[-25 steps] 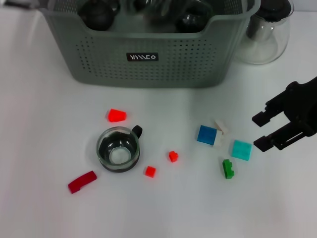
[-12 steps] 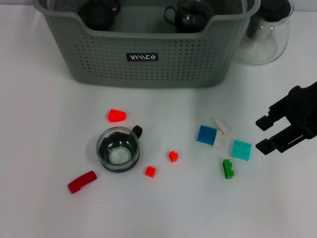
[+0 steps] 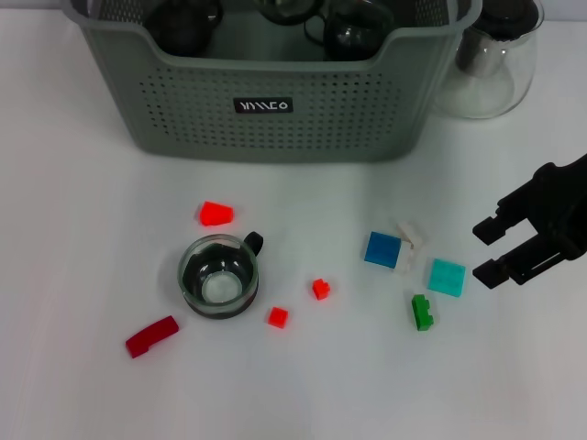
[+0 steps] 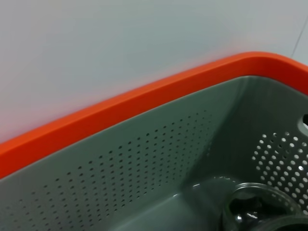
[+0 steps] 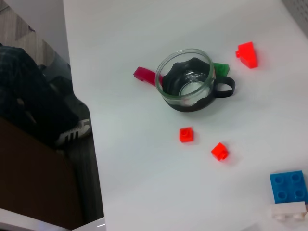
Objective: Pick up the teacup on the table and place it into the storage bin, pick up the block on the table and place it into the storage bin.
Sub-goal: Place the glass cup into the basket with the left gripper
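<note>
While the large grey-green perforated plastic storage bin [image 3: 275,82] stands at the far edge of the white table [image 3: 83,229] in the head view, it already holds some dark glass cups. One clear glass teacup with a black handle [image 3: 220,276] is not yet picked; it sits upright toward the near left part of the table. Many small blocks lie around it: red ones [image 3: 216,214], a blue square block [image 3: 382,249], a teal one [image 3: 447,277] and a green one [image 3: 422,312]. The right pincer [image 3: 489,250] hovers at the right edge, just beside the teal block, with its jaws spread and nothing between them. So I judge that little work is left.

In the left wrist view, the inside of the bin [image 4: 144,159] shows; I cannot tell the state of the left pincer.

In the right wrist view, the teacup [image 5: 188,82] and the blue block [image 5: 288,186] lie on the table, untouched.
</note>
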You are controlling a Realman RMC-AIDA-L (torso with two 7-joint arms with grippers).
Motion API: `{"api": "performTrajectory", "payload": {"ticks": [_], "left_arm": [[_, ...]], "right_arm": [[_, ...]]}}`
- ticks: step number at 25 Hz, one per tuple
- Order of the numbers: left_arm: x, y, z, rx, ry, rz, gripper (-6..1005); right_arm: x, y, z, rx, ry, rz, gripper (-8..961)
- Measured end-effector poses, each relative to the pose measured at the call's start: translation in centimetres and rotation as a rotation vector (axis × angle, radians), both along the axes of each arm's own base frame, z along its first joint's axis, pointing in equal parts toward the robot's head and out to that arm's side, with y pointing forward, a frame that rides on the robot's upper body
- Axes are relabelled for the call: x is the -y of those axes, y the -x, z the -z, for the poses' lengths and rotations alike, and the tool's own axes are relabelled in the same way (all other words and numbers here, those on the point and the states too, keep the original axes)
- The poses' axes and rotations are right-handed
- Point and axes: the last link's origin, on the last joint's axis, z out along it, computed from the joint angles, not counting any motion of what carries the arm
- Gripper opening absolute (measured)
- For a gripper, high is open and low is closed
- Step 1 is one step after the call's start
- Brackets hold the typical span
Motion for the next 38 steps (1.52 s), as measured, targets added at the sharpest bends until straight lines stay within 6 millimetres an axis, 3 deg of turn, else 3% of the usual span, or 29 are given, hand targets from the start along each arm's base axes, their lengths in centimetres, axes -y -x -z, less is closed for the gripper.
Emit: {"api": "performTrajectory", "payload": {"ticks": [12,21,38], "left_arm": [[0.5,-1.1,0.9,-0.029,0.010,0.044,42],[0.5,-0.6,2.1,-0.085,-0.028,0.053,42],[1.0,0.4,4.6,-0.138,-0.042,0.060,42]], "right_arm": [[-0.2,0.7,0.7,-0.020,-0.005,-0.039,680],[-1.1,1.9,0.8,-0.030,-0.024,-0.080,679],[-1.1,2.0,1.7,-0.042,-0.031,-0.095,677]]}}
